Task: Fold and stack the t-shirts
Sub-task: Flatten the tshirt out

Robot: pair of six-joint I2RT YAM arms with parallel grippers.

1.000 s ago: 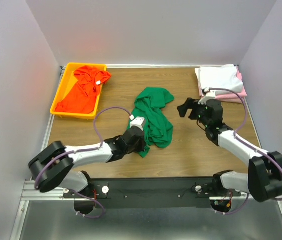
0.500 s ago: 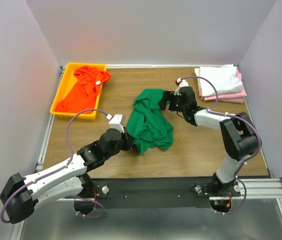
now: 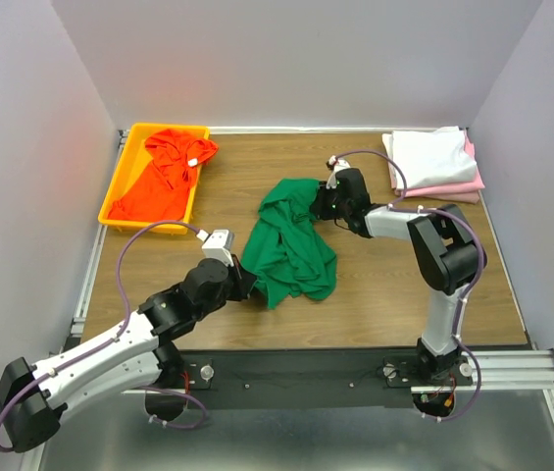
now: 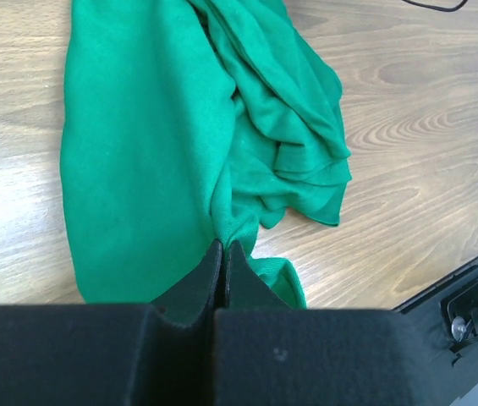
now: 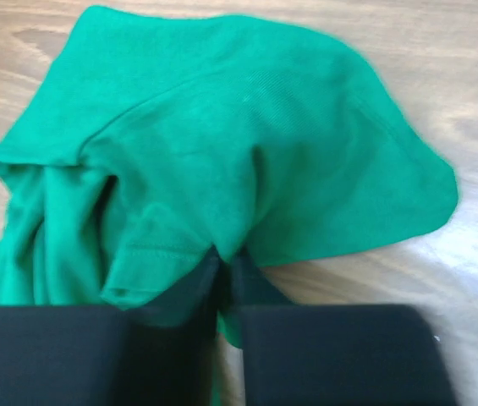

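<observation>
pinching the green t-shirt (image 3: 291, 245): two robot arms grip the crumpled shirt from opposite ends at centre frame on the wood table (image 3: 404, 270).
left fingers (image 4: 220, 258): pressed tight together on a fold at the heap's lower left edge, with green cloth fanning out just past the tips.
right fingers (image 5: 220, 271): narrowed onto a fold at the heap's upper right edge, with cloth bunched at the tips.
other shirts: the orange-red t-shirt (image 3: 164, 177) lies loose in the yellow tray (image 3: 144, 226) at upper left; the white t-shirt (image 3: 428, 155) sits folded on the pink t-shirt (image 3: 458, 186) at upper right.
doing it well: the shirt looks ready to be spread, so the two grips should draw apart evenly and low over the table to open it flat without twisting.
watch for: the heap is layered, and a pinch through several layers would likely keep it bunched; a shallow hold may slip.
</observation>
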